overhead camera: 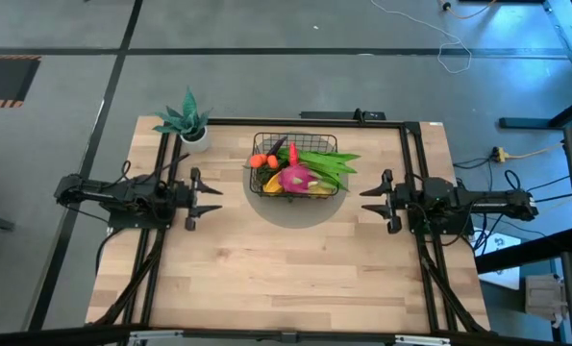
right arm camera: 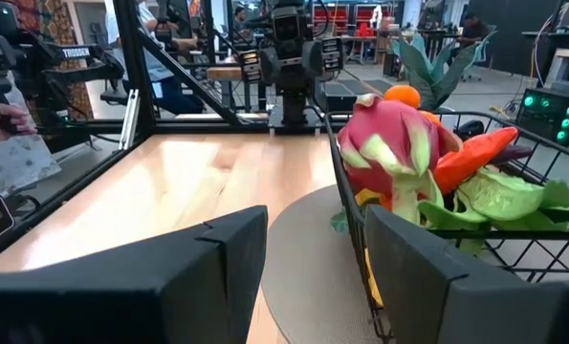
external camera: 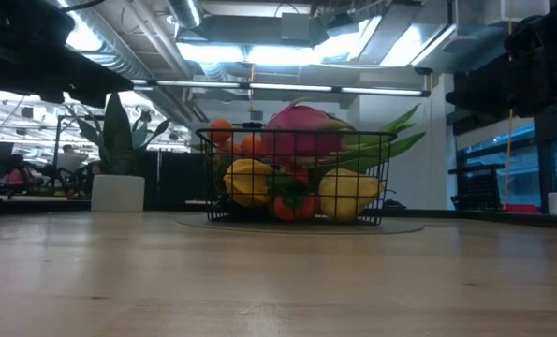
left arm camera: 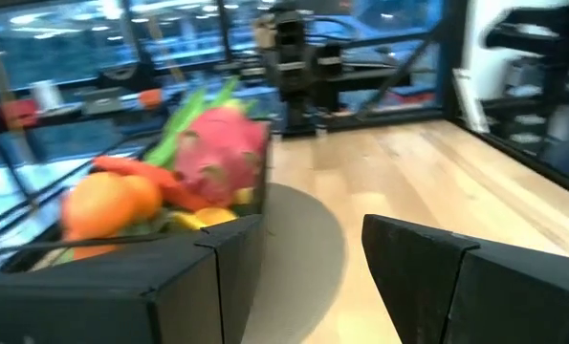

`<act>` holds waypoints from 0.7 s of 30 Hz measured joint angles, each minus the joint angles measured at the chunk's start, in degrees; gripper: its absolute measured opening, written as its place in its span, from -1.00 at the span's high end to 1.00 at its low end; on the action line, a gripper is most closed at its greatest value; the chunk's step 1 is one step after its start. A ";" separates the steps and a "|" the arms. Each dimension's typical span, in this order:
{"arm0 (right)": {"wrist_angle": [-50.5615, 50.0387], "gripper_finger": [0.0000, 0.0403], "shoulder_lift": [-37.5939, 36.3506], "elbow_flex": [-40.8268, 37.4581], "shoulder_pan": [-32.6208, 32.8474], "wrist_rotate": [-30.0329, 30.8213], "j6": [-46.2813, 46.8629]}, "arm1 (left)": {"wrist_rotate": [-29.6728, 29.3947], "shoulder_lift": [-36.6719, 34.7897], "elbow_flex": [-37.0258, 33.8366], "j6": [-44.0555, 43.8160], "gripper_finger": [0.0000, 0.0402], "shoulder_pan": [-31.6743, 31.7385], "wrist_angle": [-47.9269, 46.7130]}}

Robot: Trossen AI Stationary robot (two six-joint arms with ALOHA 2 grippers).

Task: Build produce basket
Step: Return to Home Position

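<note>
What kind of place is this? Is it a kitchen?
Likely a robot lab, not a kitchen: the left arm and right arm flank the table, cables cross the grey floor, and ceiling ducts hang bare.

Dragon fruit (overhead camera: 295, 177) and bean pods (overhead camera: 327, 163) only partly hide what lies beneath in the basket (overhead camera: 305, 136).

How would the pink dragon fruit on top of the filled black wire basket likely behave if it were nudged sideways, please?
The pink dragon fruit sits highest on the heap, above the rim of the black wire basket, so a nudge could probably roll it off. Its rounded body with flared green-tipped scales may make gripping easier.
</note>
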 joint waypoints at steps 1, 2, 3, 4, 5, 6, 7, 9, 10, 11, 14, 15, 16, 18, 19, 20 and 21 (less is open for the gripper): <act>-0.02 0.15 0.00 0.00 0.00 0.00 0.00 | 1.59 0.02 0.00 0.48 0.14 0.02 -0.28; 0.00 0.15 -0.01 0.00 0.00 0.00 0.00 | 3.25 0.00 0.00 0.74 0.14 0.00 -0.60; 0.00 0.15 0.00 0.00 0.00 0.00 0.00 | 4.37 0.00 0.00 0.76 0.14 0.00 -0.82; -0.01 0.15 0.00 0.00 0.00 0.00 0.00 | 4.68 0.02 0.00 0.74 0.14 0.00 -0.91; 0.00 0.15 0.00 0.00 0.00 0.00 0.00 | 4.66 0.00 0.00 0.64 0.14 0.00 -0.92; 0.00 0.15 -0.01 0.00 0.00 0.00 0.00 | 4.66 0.03 0.00 0.04 0.14 0.00 -0.94; 0.00 0.15 0.00 0.00 0.00 0.00 0.00 | 4.66 0.27 0.00 -0.69 0.14 0.03 -0.94; 0.00 0.15 -0.02 0.00 0.00 0.00 0.00 | 4.84 1.01 0.00 -3.05 0.14 0.19 -1.00; 0.00 0.15 -0.02 0.00 0.00 0.00 0.00 | 4.84 1.30 0.00 -4.56 0.14 0.26 -1.00; 0.00 0.15 -0.01 0.00 0.00 0.00 0.00 | 4.84 1.62 0.00 -5.59 0.14 0.26 -1.00; 0.00 0.15 -0.02 0.00 0.00 0.00 0.00 | 5.23 2.06 0.00 -6.82 0.14 0.26 -1.07; 0.00 0.15 -0.02 0.00 0.00 -0.02 0.00 | 5.73 2.10 0.00 -6.78 0.14 0.27 -1.21; 0.00 0.15 -0.02 0.00 -0.01 -0.02 0.00 | 6.35 2.10 0.00 -6.55 0.14 0.26 -1.30; 0.00 0.15 -0.02 0.00 0.00 -0.02 0.00 | 7.36 2.09 0.00 -6.62 0.14 0.26 -1.42; 0.00 0.15 -0.02 0.00 0.00 -0.02 0.00 | 7.65 2.05 0.00 -6.78 0.14 0.26 -1.44; 0.00 0.15 -0.02 0.00 0.00 -0.02 0.00 | 7.71 2.05 0.00 -6.66 0.14 0.24 -1.46; 0.00 0.15 -0.02 0.00 0.00 -0.02 0.00 | 7.67 2.05 0.00 -6.23 0.14 0.24 -1.46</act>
